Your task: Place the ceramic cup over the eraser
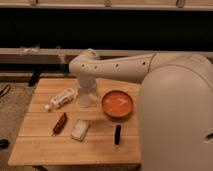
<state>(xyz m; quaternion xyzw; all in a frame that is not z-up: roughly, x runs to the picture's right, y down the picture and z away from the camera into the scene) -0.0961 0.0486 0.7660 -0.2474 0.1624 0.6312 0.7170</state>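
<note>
A white robot arm reaches in from the right of the view over a light wooden table. Its gripper points straight down onto a small whitish cylindrical ceramic cup standing upright. Whether it clasps the cup cannot be told. A wide orange bowl sits just right of the gripper. The small black oblong eraser lies nearer the camera than the bowl, well apart from gripper and cup.
</note>
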